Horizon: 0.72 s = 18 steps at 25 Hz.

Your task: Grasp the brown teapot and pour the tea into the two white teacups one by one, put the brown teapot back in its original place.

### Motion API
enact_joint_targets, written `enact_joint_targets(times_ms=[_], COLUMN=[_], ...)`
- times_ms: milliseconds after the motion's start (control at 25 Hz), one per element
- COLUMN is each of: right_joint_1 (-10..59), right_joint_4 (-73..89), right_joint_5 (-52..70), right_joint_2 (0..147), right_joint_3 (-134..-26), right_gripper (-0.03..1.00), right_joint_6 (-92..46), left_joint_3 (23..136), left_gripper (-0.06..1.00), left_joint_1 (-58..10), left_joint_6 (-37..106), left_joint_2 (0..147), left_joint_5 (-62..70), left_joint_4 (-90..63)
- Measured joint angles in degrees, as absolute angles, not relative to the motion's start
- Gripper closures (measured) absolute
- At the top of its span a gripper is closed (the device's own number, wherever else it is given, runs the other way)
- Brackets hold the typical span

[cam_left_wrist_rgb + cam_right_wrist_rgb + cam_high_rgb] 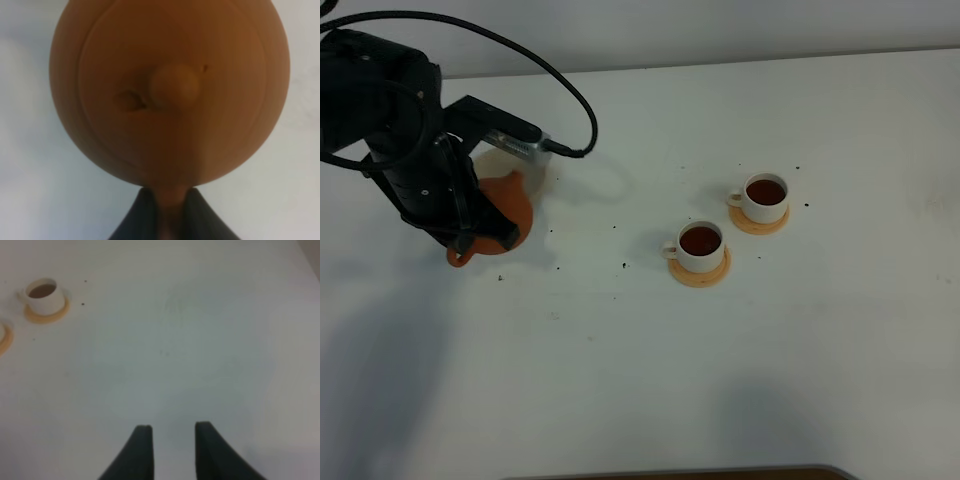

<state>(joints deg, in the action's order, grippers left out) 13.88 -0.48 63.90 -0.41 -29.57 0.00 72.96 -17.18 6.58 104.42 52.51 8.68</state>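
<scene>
The brown teapot (510, 212) is at the far left, over the near edge of the pale cream saucer (498, 163), its original place. It hangs above, in the air. My left gripper (475, 240) is shut on its handle. In the left wrist view the teapot (170, 90) fills the frame, lid knob facing the camera, with the handle pinched between the dark fingers (142, 220). Both white teacups (700, 243) (765, 195) hold dark tea and stand on orange coasters. My right gripper (172, 445) is open over bare table, with one teacup (44, 295) in its view.
The left arm and the teapot cover most of the saucer. Small dark specks (623, 265) dot the white table between teapot and cups. A second coaster's edge (4, 340) shows in the right wrist view.
</scene>
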Motion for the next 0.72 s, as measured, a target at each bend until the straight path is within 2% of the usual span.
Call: enact_joint_targets(times_ms=[320,720], right_joint_1=[13.9,13.9], right_joint_4=[-0.5,-0.5], right_joint_5=[63.9,63.9], right_joint_2=[-0.4,-0.4], right_joint_3=[-29.6,-29.6], right_gripper=[0.73,0.73], right_joint_6=[0.0,0.0], left_joint_3=[74.0,84.2], left_gripper=[0.8,0.8], left_joint_1=[-11.7,-11.0], left_joint_6=[-0.6,-0.6], left_joint_2=[105.6,115.7], left_joint_5=[47.5,47.2], left_joint_4=[8.2,7.1])
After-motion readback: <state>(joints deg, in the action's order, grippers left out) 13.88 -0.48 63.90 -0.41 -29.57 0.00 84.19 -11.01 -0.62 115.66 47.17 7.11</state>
